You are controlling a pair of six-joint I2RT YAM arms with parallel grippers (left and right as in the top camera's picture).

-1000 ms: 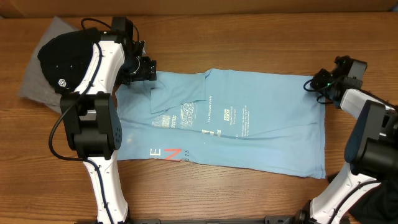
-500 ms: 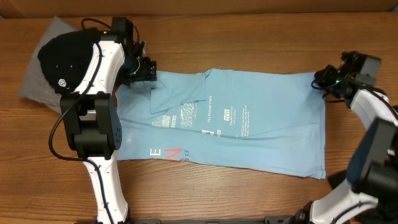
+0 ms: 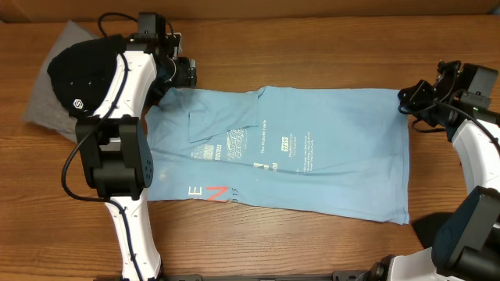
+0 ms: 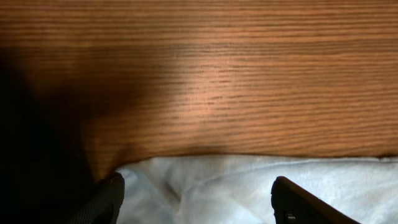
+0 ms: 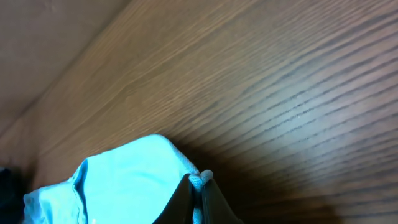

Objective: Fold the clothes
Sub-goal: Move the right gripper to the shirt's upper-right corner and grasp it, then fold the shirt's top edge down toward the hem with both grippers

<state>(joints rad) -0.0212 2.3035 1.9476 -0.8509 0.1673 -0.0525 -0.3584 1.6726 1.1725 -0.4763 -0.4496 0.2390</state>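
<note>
The shirt (image 3: 297,148) lies partly folded, print up, across the middle of the table. Its far right corner has just been drawn further right by the right gripper (image 3: 406,100), which is pinched tight on the cloth, so the far edge now runs straighter. The left gripper (image 3: 186,74) has backed off the far left corner, fingers apart and holding nothing, so the shirt looks smoothed and ready for a further fold. Bare wood-grain table (image 3: 312,47) surrounds it, with a black and grey pile (image 3: 78,66) at far left and only a pale strip of room beyond.
</note>
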